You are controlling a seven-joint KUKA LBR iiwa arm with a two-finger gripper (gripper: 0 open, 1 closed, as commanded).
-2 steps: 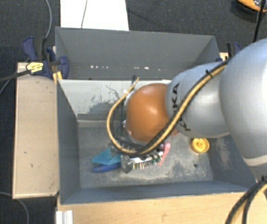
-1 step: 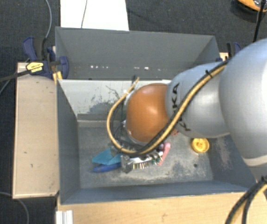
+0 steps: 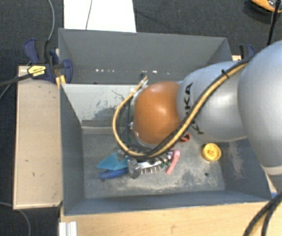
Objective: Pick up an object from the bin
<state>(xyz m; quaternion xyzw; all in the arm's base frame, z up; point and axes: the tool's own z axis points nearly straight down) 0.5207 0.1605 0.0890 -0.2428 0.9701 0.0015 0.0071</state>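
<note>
My gripper [image 3: 135,165] is low over the bin floor, left of the middle and under the arm's orange cover. A blue, flat, angular thing [image 3: 111,164] lies right at its left side, touching or nearly touching it. On the gripper's right a silvery ridged piece [image 3: 153,166] shows; I cannot tell whether it is a loose thing or part of the gripper. A pink stick [image 3: 173,162] lies slanted just beyond that. I cannot tell whether anything is held.
A yellow round cap-like thing [image 3: 211,152] lies on the floor to the right. A small red thing [image 3: 184,138] peeks out beside the arm. The arm and its cable hide the middle and right rear of the bin.
</note>
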